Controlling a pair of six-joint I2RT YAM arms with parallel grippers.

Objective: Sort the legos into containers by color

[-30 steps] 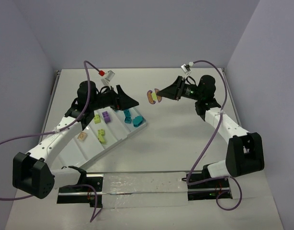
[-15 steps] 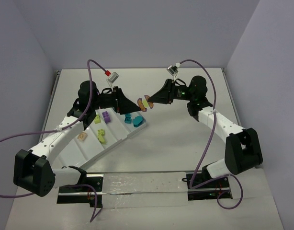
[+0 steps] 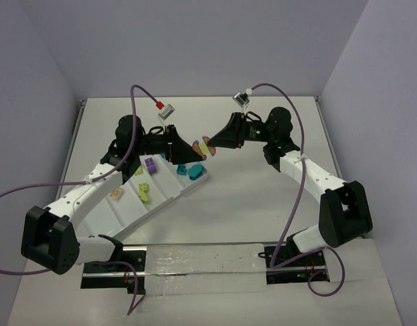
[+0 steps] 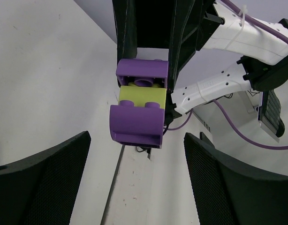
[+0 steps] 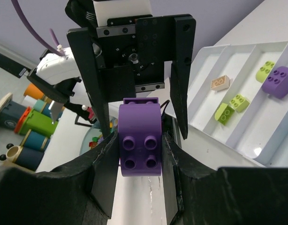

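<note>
My right gripper (image 3: 213, 143) is shut on a stack of legos (image 3: 205, 147), a lime brick between two purple ones, held in the air above the table. In the right wrist view the fingers (image 5: 104, 159) clamp the near purple brick (image 5: 139, 147). My left gripper (image 3: 193, 149) faces it, open; its fingers (image 5: 94, 79) stand either side of the stack's far end, apart from it. The left wrist view shows the stack (image 4: 140, 110) just ahead of the open gripper (image 4: 137, 137). The white tray (image 3: 127, 216) holds purple (image 3: 151, 164), lime (image 3: 144, 192), beige (image 3: 116, 193) and teal (image 3: 183, 163) bricks.
The tray (image 5: 256, 126) lies below and beside the grippers, with lime (image 5: 238, 101), beige (image 5: 220, 83) and purple (image 5: 280, 79) bricks in its compartments. Purple cables arch over both arms. A metal rail (image 3: 202, 261) runs along the near table edge.
My right gripper has carried the stack leftward. My left gripper has moved right and up to meet it, so the two now face each other closely.
</note>
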